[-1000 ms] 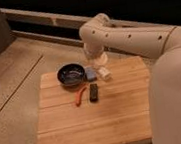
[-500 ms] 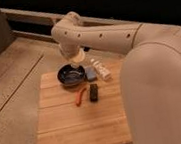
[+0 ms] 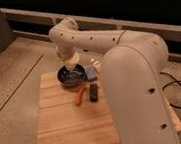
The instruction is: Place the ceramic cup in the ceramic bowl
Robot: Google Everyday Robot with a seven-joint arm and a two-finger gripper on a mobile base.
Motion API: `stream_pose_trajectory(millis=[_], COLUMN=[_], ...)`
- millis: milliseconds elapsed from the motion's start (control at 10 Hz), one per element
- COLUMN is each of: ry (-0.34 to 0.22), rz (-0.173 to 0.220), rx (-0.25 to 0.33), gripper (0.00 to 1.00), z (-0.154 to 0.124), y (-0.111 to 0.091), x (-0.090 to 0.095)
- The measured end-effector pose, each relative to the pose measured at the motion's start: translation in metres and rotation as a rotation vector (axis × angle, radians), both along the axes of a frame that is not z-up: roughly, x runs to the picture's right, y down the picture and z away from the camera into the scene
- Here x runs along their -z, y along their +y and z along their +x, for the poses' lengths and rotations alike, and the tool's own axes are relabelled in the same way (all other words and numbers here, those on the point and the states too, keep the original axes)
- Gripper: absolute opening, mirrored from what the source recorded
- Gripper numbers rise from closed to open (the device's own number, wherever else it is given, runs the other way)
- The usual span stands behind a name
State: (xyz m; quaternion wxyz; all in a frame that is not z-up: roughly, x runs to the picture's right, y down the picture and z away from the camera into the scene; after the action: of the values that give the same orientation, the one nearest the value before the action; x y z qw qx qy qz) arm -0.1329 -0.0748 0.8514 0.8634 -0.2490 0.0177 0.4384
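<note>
- Cream ceramic cup [image 3: 73,64]: clamped in the hand [image 3: 70,59], which hung just above the ceramic bowl [image 3: 70,78].
- Dark bowl: sat on the wooden counter [image 3: 72,129] near its far edge, directly beneath cup and hand.
- Judged requirement: 1 short straight descent, then release.

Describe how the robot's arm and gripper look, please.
The arm is cream-white: thick, rounded shells with small dark dots along them. The gripper, at its end just above the dark bowl, is the same pale colour; no cables show on it.
</note>
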Motion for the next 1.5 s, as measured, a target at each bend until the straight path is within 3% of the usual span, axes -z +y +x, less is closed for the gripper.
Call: stream_pose_trajectory(millis=[200, 500, 900, 1100, 1500], ry=[-0.008, 0.028, 0.069, 0.072, 0.071], rz=[-0.053, -0.128, -0.138, -0.153, -0.153], rx=[0.027, 0.079, 0.091, 0.097, 0.097], gripper=[0.0, 0.0, 0.0, 0.01, 0.31], z=[-0.01, -0.008, 0.006, 0.008, 0.008], y=[0.019, 0.049, 0.045, 0.049, 0.049], x=[-0.022, -0.056, -0.085, -0.09, -0.09])
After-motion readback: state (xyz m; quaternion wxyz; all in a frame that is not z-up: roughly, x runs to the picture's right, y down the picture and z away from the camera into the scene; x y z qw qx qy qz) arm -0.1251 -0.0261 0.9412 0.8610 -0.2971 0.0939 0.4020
